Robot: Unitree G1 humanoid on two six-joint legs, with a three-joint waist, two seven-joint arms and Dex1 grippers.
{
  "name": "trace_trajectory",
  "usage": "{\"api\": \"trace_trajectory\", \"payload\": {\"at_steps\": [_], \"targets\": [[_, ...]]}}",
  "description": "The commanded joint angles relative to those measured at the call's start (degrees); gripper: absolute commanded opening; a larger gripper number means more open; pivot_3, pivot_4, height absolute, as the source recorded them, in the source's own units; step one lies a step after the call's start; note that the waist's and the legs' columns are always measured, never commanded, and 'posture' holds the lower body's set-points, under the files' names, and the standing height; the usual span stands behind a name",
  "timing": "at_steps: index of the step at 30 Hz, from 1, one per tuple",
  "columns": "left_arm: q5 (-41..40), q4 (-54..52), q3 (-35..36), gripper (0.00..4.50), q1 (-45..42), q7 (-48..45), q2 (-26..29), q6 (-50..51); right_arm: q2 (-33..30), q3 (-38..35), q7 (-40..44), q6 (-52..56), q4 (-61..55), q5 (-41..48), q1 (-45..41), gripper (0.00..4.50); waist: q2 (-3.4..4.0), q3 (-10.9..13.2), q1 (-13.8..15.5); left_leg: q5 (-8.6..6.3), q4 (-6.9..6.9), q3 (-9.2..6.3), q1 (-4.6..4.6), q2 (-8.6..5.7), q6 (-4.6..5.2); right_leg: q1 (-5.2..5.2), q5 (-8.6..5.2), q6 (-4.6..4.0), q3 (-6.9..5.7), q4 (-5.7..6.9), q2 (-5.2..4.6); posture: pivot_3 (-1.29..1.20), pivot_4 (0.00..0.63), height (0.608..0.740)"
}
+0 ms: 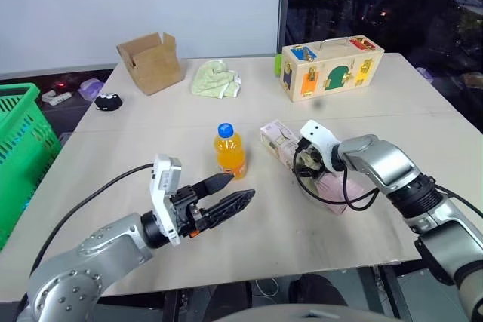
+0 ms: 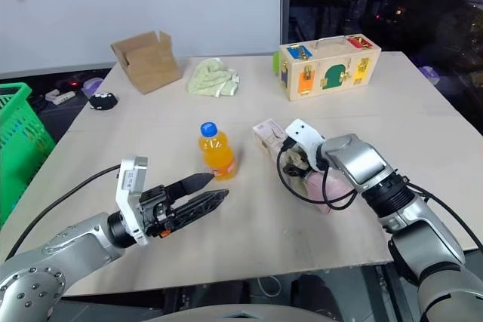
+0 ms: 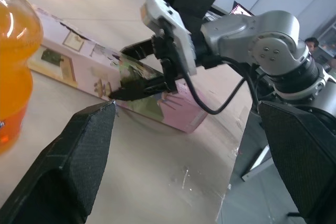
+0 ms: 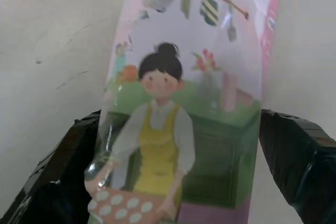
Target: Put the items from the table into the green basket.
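Note:
On the table [image 1: 151, 137] stands the small orange bottle with a blue cap [image 1: 229, 152], near the middle. Just to its right lies the long pink carton with cartoon pictures [image 1: 276, 138], flat on the tabletop. My right gripper [image 1: 306, 162] points down over the carton's middle, open, and in the right wrist view one black finger [image 4: 52, 182] stands on each side of the carton [image 4: 184, 103]. My left gripper [image 1: 238, 188] hovers open in front of the bottle, a little short of it, holding nothing. The green basket [image 1: 23, 148] stands off the table's left edge.
At the back of the table are an open cardboard box [image 1: 151, 62], a crumpled pale green cloth [image 1: 215, 79] and a wooden latch box [image 1: 332, 69]. A small black object [image 1: 108, 101] lies at the far left. A cable loops under my right wrist.

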Motion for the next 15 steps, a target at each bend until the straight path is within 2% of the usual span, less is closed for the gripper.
{"api": "trace_trajectory", "payload": {"at_steps": [1, 8, 11, 13, 15], "targets": [[2.19, -2.38, 0.15, 4.50, 0.32, -0.40, -0.29, -1.81, 2.26, -0.11, 2.57, 0.74, 5.32, -0.47, -0.28, 4.48, -0.04, -0.07, 0.03, 0.00, 0.00, 0.02, 0.04, 0.00, 0.00, 0.04, 0.00, 0.00, 0.01, 0.01, 0.02, 0.14, 0.000, 0.740], [4.98, -2.42, 0.23, 4.50, 0.26, -1.95, -0.54, -3.26, 1.13, 3.89, 8.21, -3.22, 10.40, -4.73, 0.51, 4.48, -0.27, -0.30, 0.21, 0.00, -0.05, 0.07, 0.40, 0.04, 0.00, 0.27, -0.02, -0.01, 0.02, 0.02, 0.05, 0.15, 0.000, 0.740], [7.83, -2.38, 0.25, 4.50, 0.58, -4.27, 0.82, -3.72, -0.26, 3.11, 10.01, -6.40, 11.78, -6.57, 0.14, 4.48, -0.29, -0.32, 0.82, 0.00, -0.07, 0.13, 0.50, 0.03, 0.00, 0.35, -0.03, -0.01, -0.01, 0.00, 0.03, 0.16, 0.000, 0.740], [8.84, -2.68, 0.07, 4.50, 0.68, -4.95, 1.18, -3.94, -1.20, 0.40, 10.96, -6.64, 11.09, -5.88, 0.10, 3.98, -0.27, -0.31, 0.94, 0.00, -0.07, 0.16, 0.55, 0.03, 0.00, 0.36, -0.03, -0.01, -0.01, 0.00, -0.01, 0.16, 0.000, 0.740], [10.03, -3.28, -0.08, 4.50, 0.93, -5.63, 1.66, -3.96, -2.50, -2.41, 11.59, -7.03, 9.18, -4.98, 0.61, 3.98, -0.29, -0.32, 1.09, 0.00, -0.07, 0.17, 0.55, 0.03, 0.00, 0.36, -0.03, -0.01, -0.01, -0.02, -0.05, 0.16, 0.000, 0.740]]}}
